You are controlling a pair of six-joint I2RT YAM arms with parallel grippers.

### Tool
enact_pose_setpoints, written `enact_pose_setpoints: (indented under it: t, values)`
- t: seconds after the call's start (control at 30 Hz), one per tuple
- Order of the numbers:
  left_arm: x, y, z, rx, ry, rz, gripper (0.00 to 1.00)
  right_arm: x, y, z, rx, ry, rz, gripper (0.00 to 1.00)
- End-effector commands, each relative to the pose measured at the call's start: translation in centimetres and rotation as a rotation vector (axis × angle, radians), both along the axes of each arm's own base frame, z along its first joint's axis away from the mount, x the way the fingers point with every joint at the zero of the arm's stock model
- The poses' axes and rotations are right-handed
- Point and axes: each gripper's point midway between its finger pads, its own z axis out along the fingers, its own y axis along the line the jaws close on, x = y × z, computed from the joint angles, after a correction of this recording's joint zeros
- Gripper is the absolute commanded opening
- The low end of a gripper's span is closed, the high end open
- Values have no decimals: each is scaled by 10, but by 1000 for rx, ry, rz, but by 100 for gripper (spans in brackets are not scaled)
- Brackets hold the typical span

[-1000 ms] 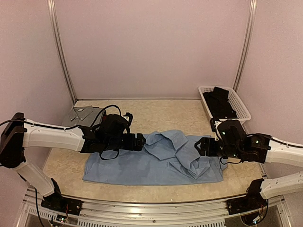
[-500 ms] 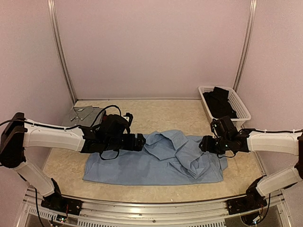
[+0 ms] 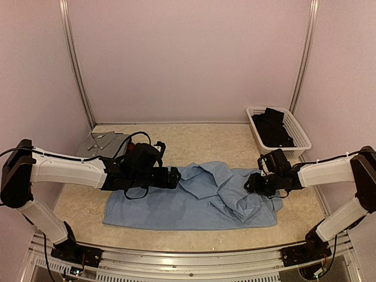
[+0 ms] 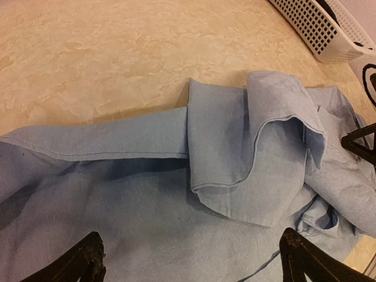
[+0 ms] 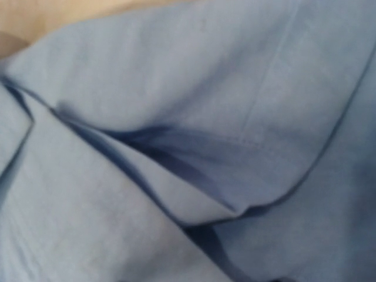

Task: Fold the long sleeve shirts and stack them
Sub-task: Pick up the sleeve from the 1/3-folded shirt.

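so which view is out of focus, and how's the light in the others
Right wrist: soft and blurred throughout, too close to the shirt, its own fingers out of frame. Left wrist: sharp, even light, only the fold's underside shaded; fingers of the left gripper dark at the bottom corners. Top: dim pinkish cast, no glare, the basket's dark contents lack detail.

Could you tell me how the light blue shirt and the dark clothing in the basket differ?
The light blue shirt is pale, the dark clothing near black. The shirt lies spread on the table; the clothing is heaped in the white basket. Both are cloth.
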Motion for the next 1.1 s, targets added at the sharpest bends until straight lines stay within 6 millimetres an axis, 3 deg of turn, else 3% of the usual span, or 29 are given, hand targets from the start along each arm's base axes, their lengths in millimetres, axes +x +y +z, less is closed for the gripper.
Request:
enact_pose_setpoints:
  t: [0.0,0.3,0.6,0.77,1.07]
  values:
    - [-2,-2,-5,2,7,-4,99,2,3,-7,32,3,12,53]
    - [-2,-2,-6,0,11,-1,99,7,6,2,72,-43,5,37]
    - [-1,2,-6,12,9,13,99,14,8,20,87,-107,15,4]
    - [1,4,1,-1,-7,27,99,19,12,53,73,-183,73,0]
    - [-5,-18,31,-156,-16,-64,99,19,18,142,28,-372,232,0]
